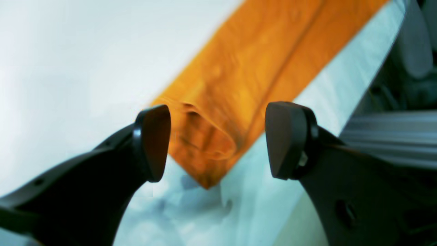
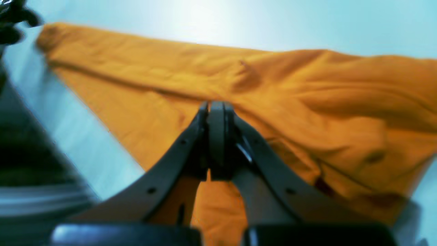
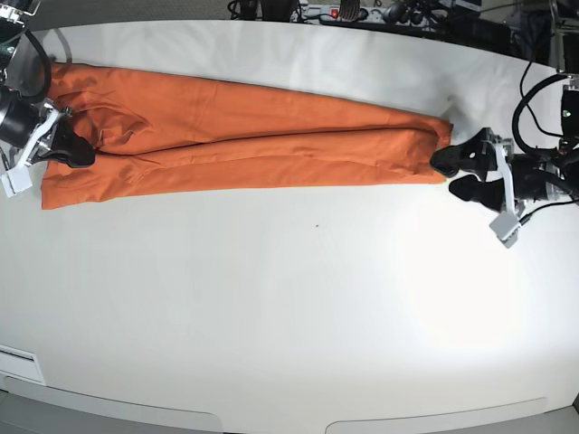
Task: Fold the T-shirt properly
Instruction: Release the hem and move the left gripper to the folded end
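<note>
Orange shirt (image 3: pixel 244 136) lies as long narrow band across far side of white counter (image 3: pixel 298 307). Right gripper (image 2: pixel 216 112): jaws closed, above cloth. Left gripper (image 1: pixel 218 140): jaws wide at band's end. Likely next: grip end, fold band crosswise.

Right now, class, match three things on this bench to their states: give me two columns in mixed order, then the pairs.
Column one:
1. T-shirt
2. left gripper
3. right gripper

Column two:
A. open, at the shirt's end
B. shut above fabric
C. folded into a long strip on the table

Pairs: 1-C, 2-A, 3-B
</note>
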